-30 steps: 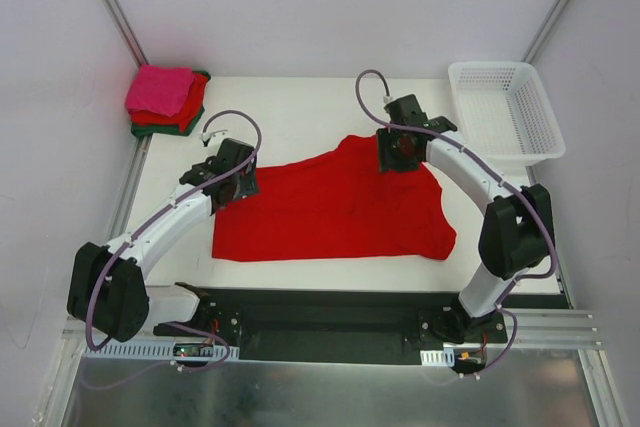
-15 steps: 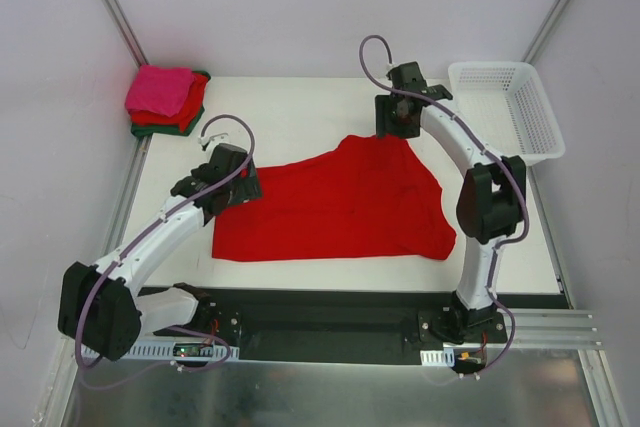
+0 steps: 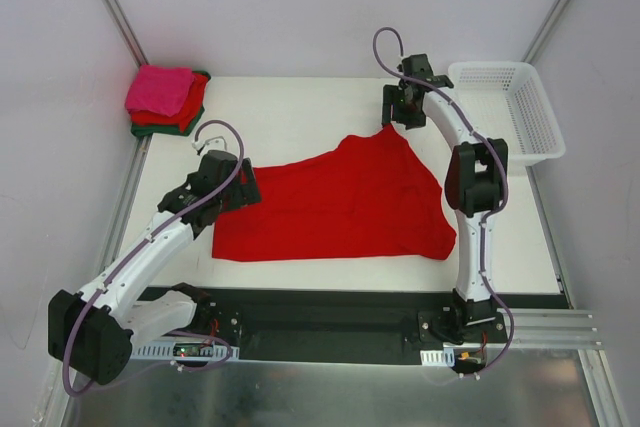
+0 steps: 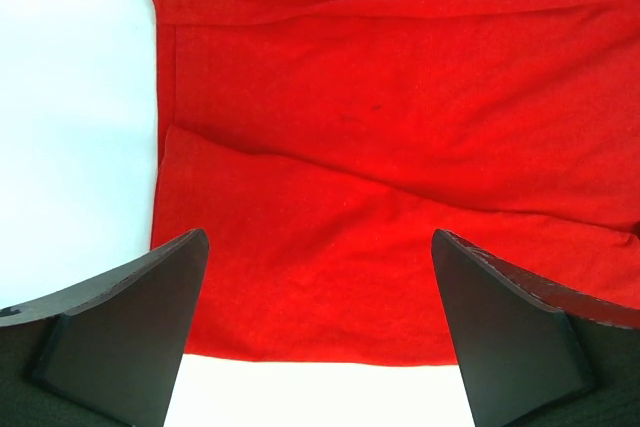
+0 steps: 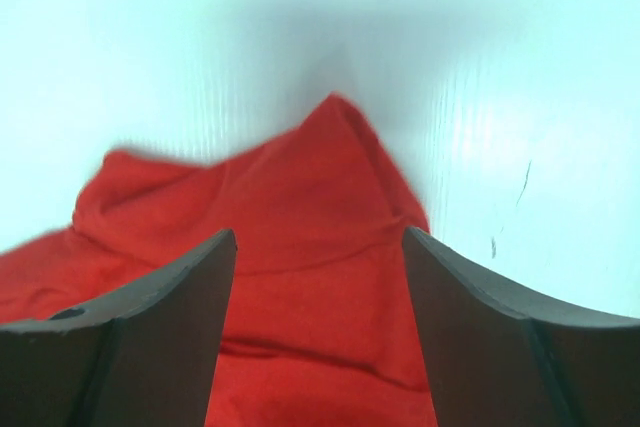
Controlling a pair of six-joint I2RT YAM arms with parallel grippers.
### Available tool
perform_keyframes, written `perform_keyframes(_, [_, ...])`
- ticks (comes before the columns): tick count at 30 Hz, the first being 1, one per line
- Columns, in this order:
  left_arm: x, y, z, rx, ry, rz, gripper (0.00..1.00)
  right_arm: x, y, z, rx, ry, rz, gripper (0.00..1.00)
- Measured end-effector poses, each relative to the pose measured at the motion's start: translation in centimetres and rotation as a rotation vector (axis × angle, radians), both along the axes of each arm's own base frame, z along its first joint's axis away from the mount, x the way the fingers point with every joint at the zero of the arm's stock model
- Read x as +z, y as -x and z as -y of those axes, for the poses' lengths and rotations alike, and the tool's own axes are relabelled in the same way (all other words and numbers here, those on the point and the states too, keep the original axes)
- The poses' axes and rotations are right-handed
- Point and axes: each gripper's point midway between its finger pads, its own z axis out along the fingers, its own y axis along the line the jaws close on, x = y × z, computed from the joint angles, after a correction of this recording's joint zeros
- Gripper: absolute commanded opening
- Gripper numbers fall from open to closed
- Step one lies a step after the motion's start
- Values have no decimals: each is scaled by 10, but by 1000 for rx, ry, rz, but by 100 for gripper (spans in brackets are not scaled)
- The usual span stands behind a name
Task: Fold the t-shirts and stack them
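white enclosure walls point(image 3: 300, 7) surround a white worktop point(image 3: 300, 112), viewed from above and behind the arm bases.

far left corner: a stack of folded t-shirts point(image 3: 163, 97), hot pink on top, red beneath, dark green at the bottom. it sits well apart from the middle, probably to keep finished pieces out of the way of the folding.

left of centre: the left end effector point(image 4: 318, 237) hangs over the left edge of the red t-shirt point(image 3: 340, 209), jaws wide and gripping nothing. the wrist view shows a stitched hem along that edge, just ahead of the fingers, a position suited to taking hold there.

centre: the red t-shirt lies spread across the middle of the worktop, creased, its near edge straight and its far edge rising to a peak. it lies within reach of both arms and is not yet on the stack.

right of centre: the right end effector point(image 5: 318, 237) hovers at that far peak, jaws apart with no cloth between them. the arms stand at opposite ends of the cloth, which suggests a two-handed fold.

far right corner: a white lattice basket point(image 3: 545, 142), apart from the shirt.
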Motion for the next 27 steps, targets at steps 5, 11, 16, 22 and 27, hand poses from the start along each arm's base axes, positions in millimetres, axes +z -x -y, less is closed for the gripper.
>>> perform_keyframes(5, [0, 0, 0, 0, 0, 0, 96, -1, -26, 10, -17, -66, 27, 73])
perform_keyframes(11, [-6, -1, 0, 0, -10, -22, 96, -23, -36, 19, -43, -187, -10, 73])
perform_keyframes(16, [-18, -6, 3, -2, -32, -74, 96, -48, -36, 16, -47, -280, -69, 73])
perform_keyframes(22, [-24, -8, 4, -2, -43, -97, 97, -46, -35, -6, 1, -400, -85, 73])
perform_keyframes(27, [-24, -8, 4, -1, -43, -96, 97, -45, -34, -18, 26, -478, -99, 72])
